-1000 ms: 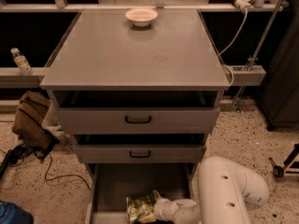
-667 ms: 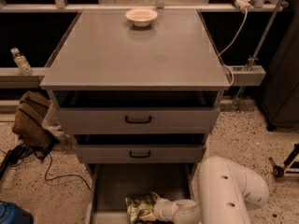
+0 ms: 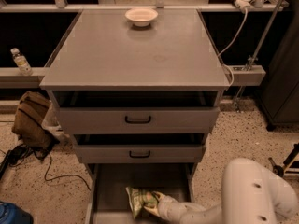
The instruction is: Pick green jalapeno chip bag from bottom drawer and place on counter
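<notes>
The green jalapeno chip bag (image 3: 139,199) is held crinkled just above the floor of the open bottom drawer (image 3: 114,183), near its front middle. My gripper (image 3: 155,203) reaches in from the lower right on a white arm and sits against the bag's right side, its fingers closed on the bag. The counter (image 3: 135,50) is the wide grey top of the cabinet, above two upper drawers with black handles.
A white bowl (image 3: 141,16) stands at the counter's back edge. A brown bag (image 3: 30,120) and black cables lie on the speckled floor left of the cabinet. A water bottle (image 3: 21,61) stands on a ledge at left. A white cable hangs at right.
The gripper has closed on the bag and lifted it slightly in the bottom drawer.
</notes>
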`<state>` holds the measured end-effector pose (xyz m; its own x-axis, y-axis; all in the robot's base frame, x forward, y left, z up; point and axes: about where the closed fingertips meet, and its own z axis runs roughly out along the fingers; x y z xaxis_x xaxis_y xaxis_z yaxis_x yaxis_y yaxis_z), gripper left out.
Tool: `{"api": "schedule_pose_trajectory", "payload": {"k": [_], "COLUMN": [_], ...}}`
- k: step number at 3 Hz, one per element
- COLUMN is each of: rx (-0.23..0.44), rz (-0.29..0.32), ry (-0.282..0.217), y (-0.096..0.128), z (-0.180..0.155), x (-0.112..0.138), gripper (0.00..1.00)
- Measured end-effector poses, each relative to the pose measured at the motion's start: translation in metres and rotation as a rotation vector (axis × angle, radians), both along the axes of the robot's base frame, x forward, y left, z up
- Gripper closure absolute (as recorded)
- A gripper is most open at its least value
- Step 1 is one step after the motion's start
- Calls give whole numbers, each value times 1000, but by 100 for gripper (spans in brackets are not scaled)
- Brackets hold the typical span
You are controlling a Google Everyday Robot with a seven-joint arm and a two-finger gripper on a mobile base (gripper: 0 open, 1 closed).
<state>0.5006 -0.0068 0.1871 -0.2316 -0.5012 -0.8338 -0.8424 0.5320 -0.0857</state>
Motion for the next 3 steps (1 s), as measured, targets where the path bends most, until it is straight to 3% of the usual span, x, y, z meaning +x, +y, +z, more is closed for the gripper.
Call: {"api": "schedule_pose_trajectory", "payload": {"k": [1, 2, 3], "rx": [43, 17, 17], "rz": [-47, 3, 9], "ry": [-178, -214, -215], "y": [-23, -24, -20], "z": [92, 107, 115], "x": [-10, -42, -41], "gripper": [100, 100, 100]}}
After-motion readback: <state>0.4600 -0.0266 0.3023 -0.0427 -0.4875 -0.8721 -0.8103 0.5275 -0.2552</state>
